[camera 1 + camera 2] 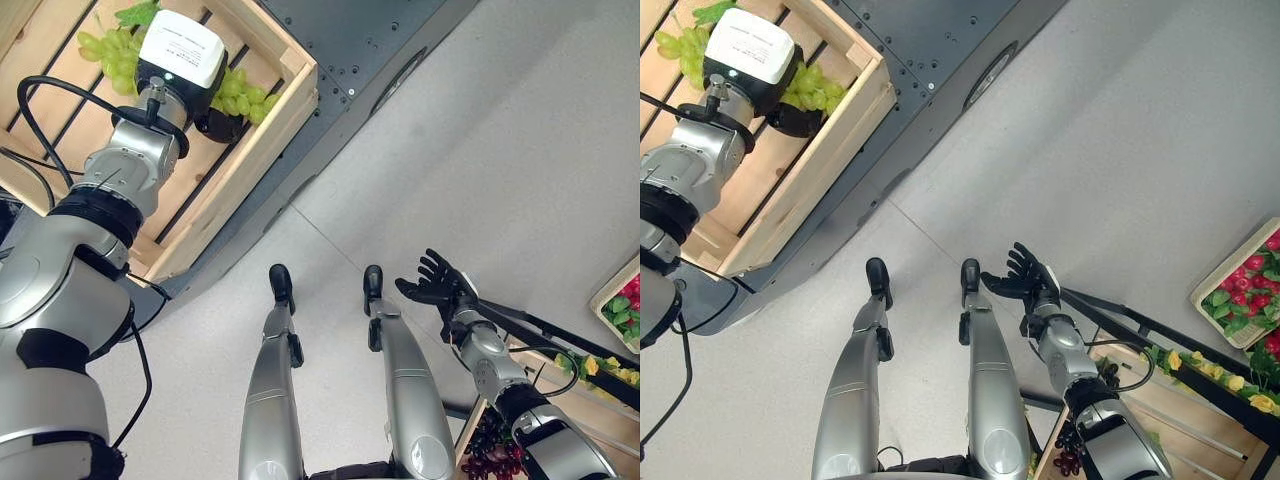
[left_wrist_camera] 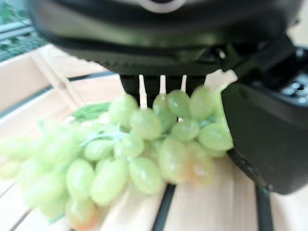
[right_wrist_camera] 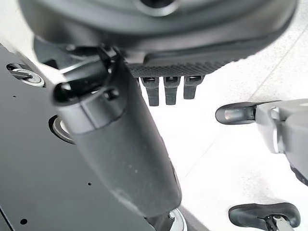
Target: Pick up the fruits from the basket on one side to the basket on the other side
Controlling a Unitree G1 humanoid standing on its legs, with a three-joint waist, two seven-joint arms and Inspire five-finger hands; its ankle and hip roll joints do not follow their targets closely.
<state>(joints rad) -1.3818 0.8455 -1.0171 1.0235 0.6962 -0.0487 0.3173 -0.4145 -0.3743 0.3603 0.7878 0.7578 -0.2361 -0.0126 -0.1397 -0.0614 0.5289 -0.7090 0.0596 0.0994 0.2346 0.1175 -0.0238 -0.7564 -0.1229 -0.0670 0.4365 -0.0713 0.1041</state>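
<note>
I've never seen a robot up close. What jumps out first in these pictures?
Probably the green grapes in the wooden crate at upper left, with the left hand down on the bunch. Lower right, the right hand hangs open over the grey floor, holding nothing. At the right edge, a second crate holds red fruit.

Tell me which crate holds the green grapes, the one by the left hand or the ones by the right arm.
The slatted wooden crate under the left hand holds the green grapes. The crates near the right arm hold dark grapes and red fruit.
</note>
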